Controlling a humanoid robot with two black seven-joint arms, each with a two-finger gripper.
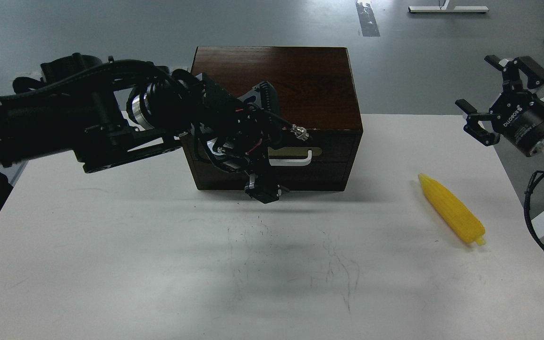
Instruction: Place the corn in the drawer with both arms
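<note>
A yellow corn cob (pixel 451 208) lies on the white table (pixel 111 264) at the right, pointing from far left to near right. A dark wooden box (pixel 276 85) stands at the table's back middle; its drawer front (pixel 328 153) is flush with the box, and the right end of its white handle (pixel 295 162) shows. My left gripper (pixel 262 190) hangs in front of the drawer, pointing down, just left of and below the visible handle; it is dark and its fingers cannot be told apart. My right gripper (pixel 474 81) is open and empty, held above the table's right edge, well behind the corn.
The left arm (pixel 88 118) spans the left side of the box and hides the handle's left end. A cable connector (pixel 300 133) sticks out over the drawer front. The right arm's cables (pixel 536 208) hang past the table's right edge. Grey floor lies behind the table.
</note>
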